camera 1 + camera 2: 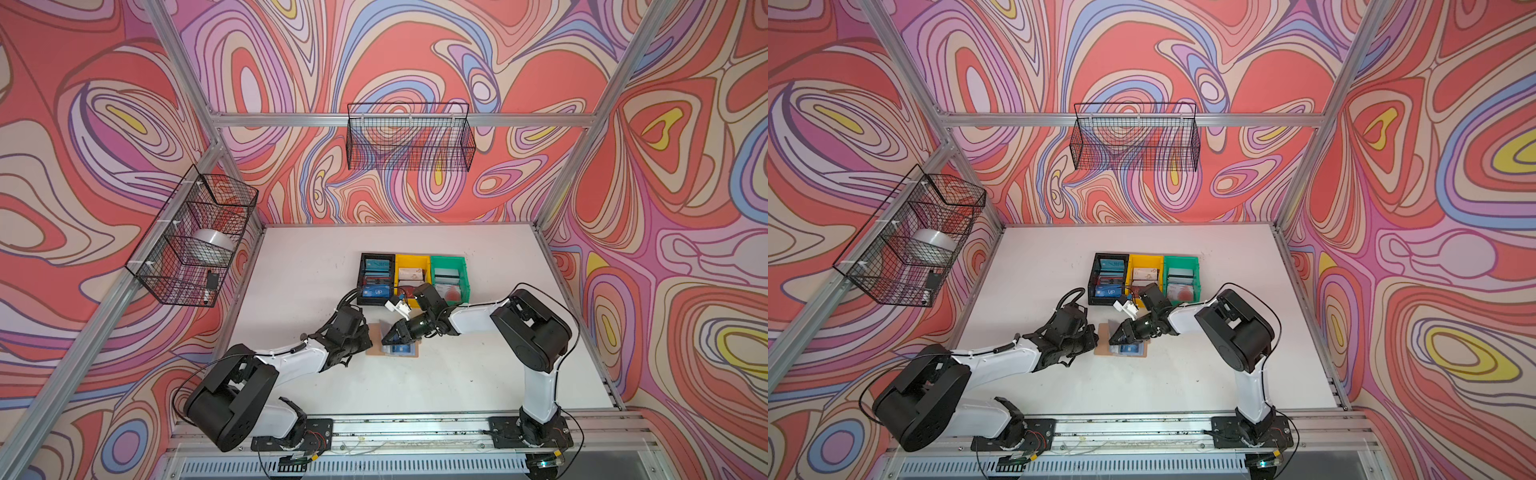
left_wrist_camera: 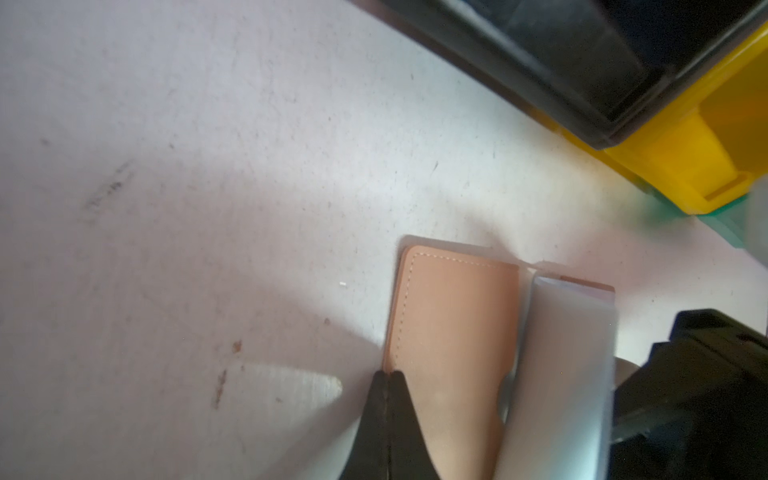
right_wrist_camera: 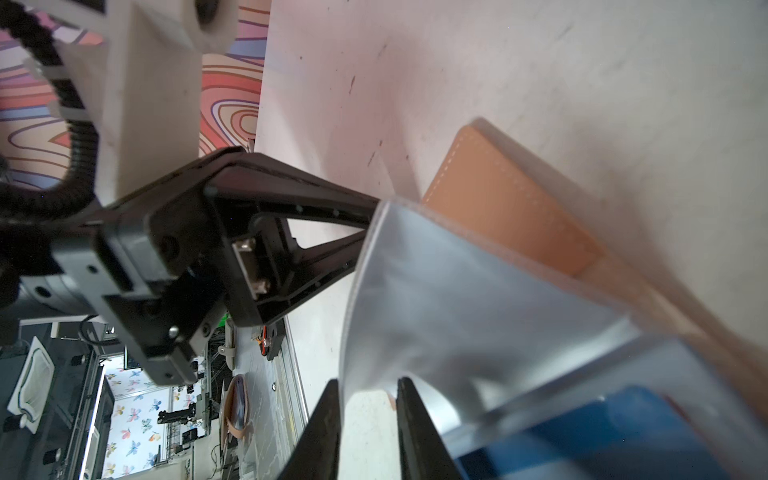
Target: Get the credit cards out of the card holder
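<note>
Left gripper (image 2: 388, 376): jaws fully together, tips down at the edge of the card holder's (image 2: 453, 332) tan cover. Can't tell if it pinches the cover or only presses on it. Holder lies open on the table (image 1: 478, 374), mid-table between the two grippers, near the bins on the arm side. One clear sleeve page (image 3: 436, 291) stands up off the holder, curled. Blue card (image 3: 602, 436) sits in a sleeve lying flat beneath it, not yet out. Right gripper (image 3: 368, 380): narrow gap, one finger on each side of the raised page's edge, not visibly clamped on it. Back row, bins touching side by side: black bin (image 1: 377, 255) with a blue VIP card (image 1: 377, 292) on top, yellow bin (image 1: 412, 257), green bin (image 1: 448, 259) with a pale red-blotched card (image 1: 455, 291). Right arm partly covers the yellow and green bins in both top views.
</note>
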